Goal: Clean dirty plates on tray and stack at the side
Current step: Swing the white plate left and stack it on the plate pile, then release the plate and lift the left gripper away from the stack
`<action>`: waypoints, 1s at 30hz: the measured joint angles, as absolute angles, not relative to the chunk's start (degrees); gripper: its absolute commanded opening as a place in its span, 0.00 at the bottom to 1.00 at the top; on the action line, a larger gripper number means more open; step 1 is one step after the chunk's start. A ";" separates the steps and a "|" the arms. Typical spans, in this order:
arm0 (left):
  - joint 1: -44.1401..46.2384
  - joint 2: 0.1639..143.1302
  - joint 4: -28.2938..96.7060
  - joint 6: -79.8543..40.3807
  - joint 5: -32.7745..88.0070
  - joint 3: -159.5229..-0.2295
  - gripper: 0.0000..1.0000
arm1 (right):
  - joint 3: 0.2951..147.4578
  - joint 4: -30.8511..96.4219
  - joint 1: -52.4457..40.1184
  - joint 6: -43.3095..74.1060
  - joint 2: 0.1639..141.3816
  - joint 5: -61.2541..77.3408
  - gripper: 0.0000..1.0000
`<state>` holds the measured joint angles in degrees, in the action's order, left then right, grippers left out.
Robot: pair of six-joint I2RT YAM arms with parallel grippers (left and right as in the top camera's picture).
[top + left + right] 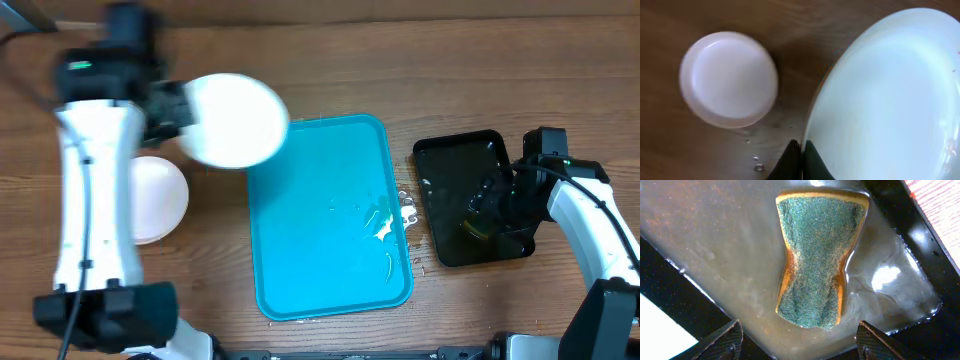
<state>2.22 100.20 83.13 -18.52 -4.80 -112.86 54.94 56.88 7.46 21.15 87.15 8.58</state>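
Plate in left gripper (by rim)

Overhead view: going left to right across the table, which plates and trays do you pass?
Plate on the table → lifted plate → blue tray → black tray.
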 measured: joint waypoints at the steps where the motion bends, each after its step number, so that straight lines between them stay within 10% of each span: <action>1: -6.66 100.20 85.91 -18.31 -1.43 -112.84 0.04 | 54.94 57.10 7.46 21.15 87.15 8.60 0.74; 13: -40.14 100.03 81.52 -15.90 2.20 -101.38 0.04 | 54.94 57.17 7.46 21.15 87.15 8.58 0.74; 24: -44.25 100.09 63.61 -15.86 2.66 -81.19 0.11 | 54.94 57.08 7.46 21.19 87.15 8.60 0.74; 28: -43.57 100.09 62.08 -14.02 3.90 -79.59 0.61 | 54.94 57.14 7.46 21.17 87.15 8.60 0.73; 29: -43.40 100.09 62.35 -13.32 4.84 -79.77 1.00 | 54.94 57.14 7.46 21.10 87.15 8.58 0.73; 30: -43.09 100.09 63.11 -13.04 5.67 -80.09 1.00 | 54.94 57.17 7.46 21.10 87.15 8.60 0.73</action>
<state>-43.09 100.09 63.11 -13.04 5.67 -80.09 54.94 57.17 7.46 21.10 87.15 8.60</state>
